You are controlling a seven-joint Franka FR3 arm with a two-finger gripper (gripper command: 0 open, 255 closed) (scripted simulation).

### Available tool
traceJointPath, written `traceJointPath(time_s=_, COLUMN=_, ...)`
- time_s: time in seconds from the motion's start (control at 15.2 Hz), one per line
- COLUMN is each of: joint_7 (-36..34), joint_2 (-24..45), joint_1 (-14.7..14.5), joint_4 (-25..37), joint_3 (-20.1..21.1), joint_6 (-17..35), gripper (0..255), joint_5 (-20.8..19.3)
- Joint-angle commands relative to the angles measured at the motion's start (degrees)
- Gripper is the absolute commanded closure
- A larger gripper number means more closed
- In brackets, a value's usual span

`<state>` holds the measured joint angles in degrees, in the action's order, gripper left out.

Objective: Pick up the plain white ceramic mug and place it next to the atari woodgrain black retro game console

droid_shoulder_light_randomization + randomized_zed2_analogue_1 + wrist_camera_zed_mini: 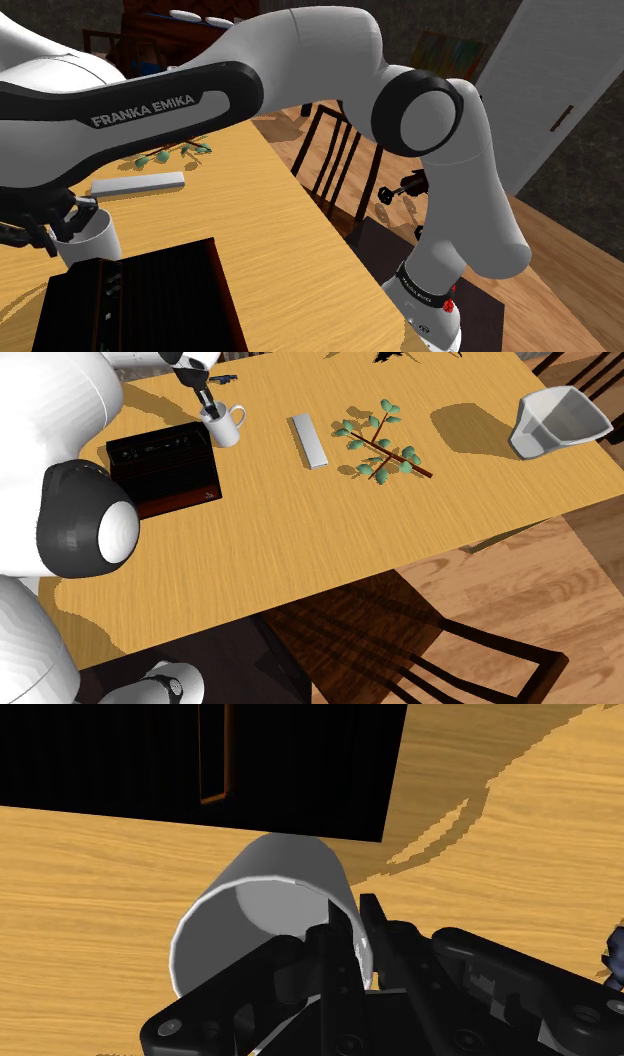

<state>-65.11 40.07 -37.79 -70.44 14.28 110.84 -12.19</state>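
Evidently the mug (224, 426) is clasped by its rim between the narrowed fingers of the gripper (207, 407), just right of the console (163, 467) in the second exterior view, near its far corner. Whether it rests on the table (400, 552) cannot be told; if released while raised or tilted, it could be toppled against the console.

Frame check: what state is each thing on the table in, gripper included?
Black two-finger gripper: shut on the mug's rim.
Plain white mug: upright, gripped, close beside the console.
Black box-shaped game console with woodgrain edge: lying flat.
Grey flat bar: lying flat, untouched.
Green-leaved twig: lying flat.
Pale grey open container: upright.
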Motion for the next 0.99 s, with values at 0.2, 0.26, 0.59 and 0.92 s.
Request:
traceJointPath(time_s=0.2, joint_7=0.06, joint_2=0.29, joint_1=-0.1, joint_4=-0.26, joint_3=0.16, joint_6=-0.01, gripper=255, joint_5=0.13)
traceJointPath(time_s=0.26, joint_7=0.06, joint_2=0.29, joint_1=-0.1, joint_4=-0.25, joint_3=0.16, joint_6=-0.01, gripper=255, joint_5=0.13)
traceJointPath(time_s=0.59, joint_7=-0.08, joint_2=-0.1, joint_1=-0.1, joint_4=-0.87, joint_3=0.22, joint_6=0.2, gripper=0, joint_5=0.16)
traceJointPath(time_s=0.92, joint_7=0.55, joint_2=-1.17, joint_1=-0.52, joint_4=4.65, joint_3=0.48, joint_6=-6.3, gripper=0, joint_5=0.63)
